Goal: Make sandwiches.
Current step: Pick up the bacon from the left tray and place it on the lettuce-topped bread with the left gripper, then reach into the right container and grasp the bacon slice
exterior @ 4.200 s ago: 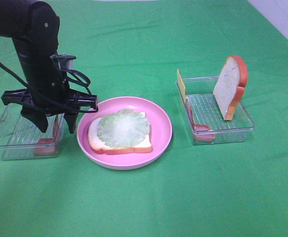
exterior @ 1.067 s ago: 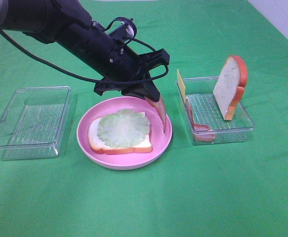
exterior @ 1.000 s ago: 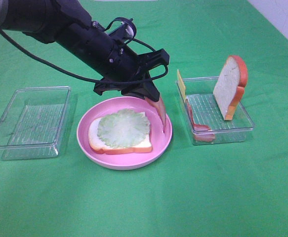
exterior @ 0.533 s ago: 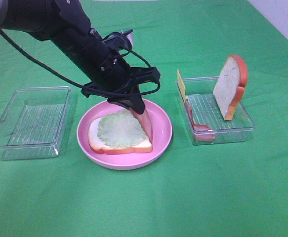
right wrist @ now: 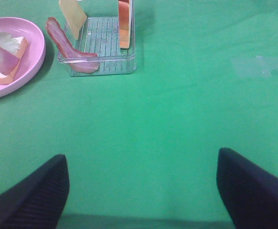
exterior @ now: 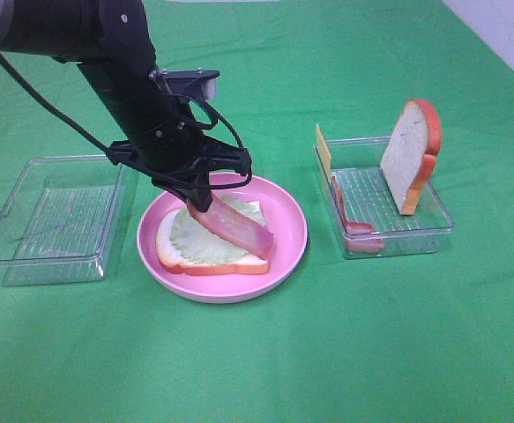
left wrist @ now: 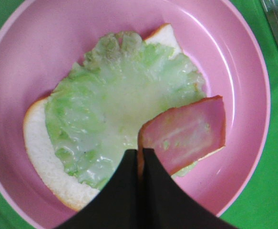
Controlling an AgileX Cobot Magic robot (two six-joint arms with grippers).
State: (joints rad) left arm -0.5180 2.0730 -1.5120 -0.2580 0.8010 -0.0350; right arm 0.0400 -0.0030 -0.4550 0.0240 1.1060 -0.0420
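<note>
A bread slice [exterior: 217, 262] topped with pale green lettuce [exterior: 182, 236] lies on the round pink plate [exterior: 283, 216]. My left gripper [exterior: 197, 200] is shut on one end of a reddish-pink bacon strip [exterior: 239, 230], which slants down across the lettuce. In the left wrist view the closed fingers [left wrist: 153, 191] pinch the bacon [left wrist: 186, 133] over the lettuce [left wrist: 110, 109]. A second bread slice [exterior: 410, 155] stands upright in the right tray [exterior: 428, 229], with another bacon strip [exterior: 345, 211] and yellow cheese [exterior: 324, 152]. My right gripper [right wrist: 141, 186] is open over bare cloth.
A clear plastic tray [exterior: 49, 216] stands at the left of the plate, with nothing in it. Green cloth covers the table. The left arm reaches in from the upper left over the plate's back edge. The right arm does not show in the high view.
My left gripper has swung left from the plate's right rim to over the sandwich, carrying the bacon; the strip now lies slanted on the lettuce instead of hanging. Earlier it was at the left tray.
</note>
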